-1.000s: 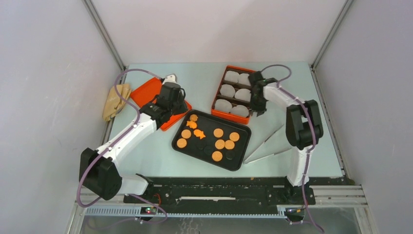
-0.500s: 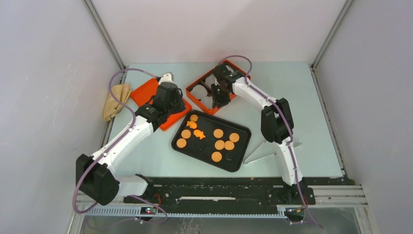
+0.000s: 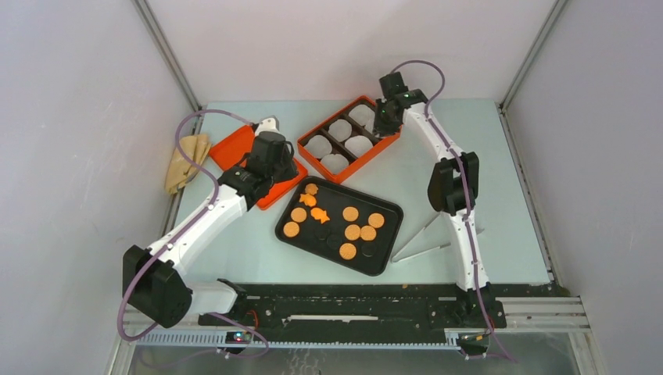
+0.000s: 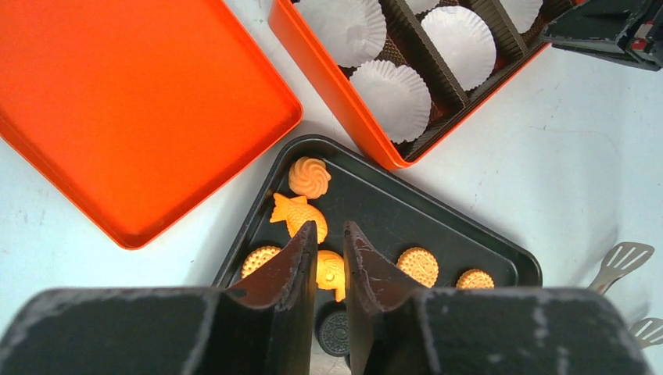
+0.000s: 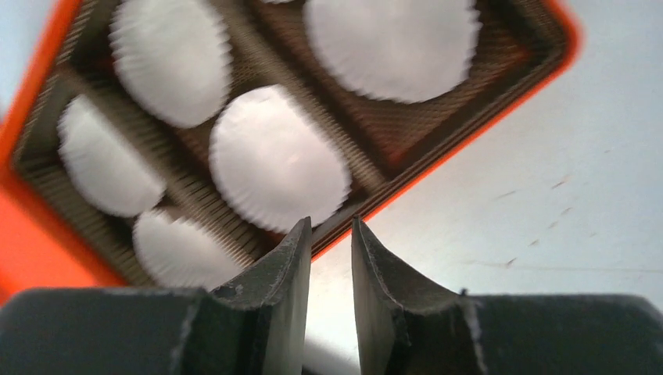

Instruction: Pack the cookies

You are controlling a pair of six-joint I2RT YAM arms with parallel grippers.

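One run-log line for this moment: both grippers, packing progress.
left gripper: slightly open, empty, above orange lid edge beside black tray | right gripper: slightly open, empty, over orange box edge | paper liners: those visible empty

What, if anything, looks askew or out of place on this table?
The orange box sits skewed, turned diagonal to the table edges. Its white liners are in their compartments, none spilled. All cookies lie on the black tray; nothing looks damaged.
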